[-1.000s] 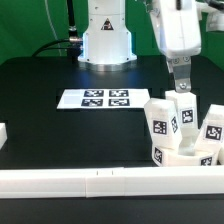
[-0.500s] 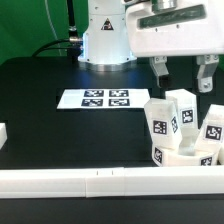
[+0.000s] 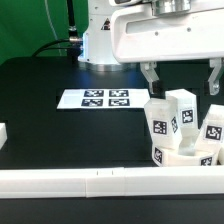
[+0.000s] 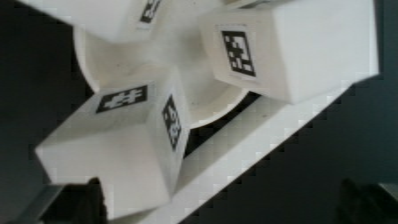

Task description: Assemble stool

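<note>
Legs (image 3: 180, 125) just below open pincer (image 3: 182, 80)

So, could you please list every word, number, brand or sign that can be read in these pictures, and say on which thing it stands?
No readable words, numbers or brand names in either view.
Marker board: black-and-white square tags only, patterns, no letters.
Stool legs: the same kind of square tags; in the wrist view they show larger but still carry no text.
Seat disc: square black-and-white tags on its rim.
Arm body: white, with a triangular warning sign on its base.
</note>
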Controlling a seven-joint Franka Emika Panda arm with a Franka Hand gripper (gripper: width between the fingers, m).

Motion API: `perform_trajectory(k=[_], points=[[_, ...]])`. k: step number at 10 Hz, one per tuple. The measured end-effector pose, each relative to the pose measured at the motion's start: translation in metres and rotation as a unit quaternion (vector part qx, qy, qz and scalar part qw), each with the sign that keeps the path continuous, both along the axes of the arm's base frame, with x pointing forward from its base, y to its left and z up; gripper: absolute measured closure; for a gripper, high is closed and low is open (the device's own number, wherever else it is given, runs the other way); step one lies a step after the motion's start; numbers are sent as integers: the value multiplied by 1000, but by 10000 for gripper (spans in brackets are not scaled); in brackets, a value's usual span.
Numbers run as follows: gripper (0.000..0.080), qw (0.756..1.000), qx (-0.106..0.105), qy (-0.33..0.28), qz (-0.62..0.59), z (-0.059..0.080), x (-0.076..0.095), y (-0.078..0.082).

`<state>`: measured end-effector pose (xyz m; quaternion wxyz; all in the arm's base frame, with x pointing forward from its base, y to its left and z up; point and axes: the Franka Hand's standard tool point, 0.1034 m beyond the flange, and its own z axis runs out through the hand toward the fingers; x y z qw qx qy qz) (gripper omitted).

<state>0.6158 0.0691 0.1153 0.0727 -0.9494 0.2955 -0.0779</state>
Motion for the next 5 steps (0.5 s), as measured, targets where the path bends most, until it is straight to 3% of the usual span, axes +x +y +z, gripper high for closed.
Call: perform_trajectory(k=[2, 5], points=[[151, 991, -32, -10, 131, 0, 0, -4], [151, 956, -64, -18, 286, -5, 2, -12]])
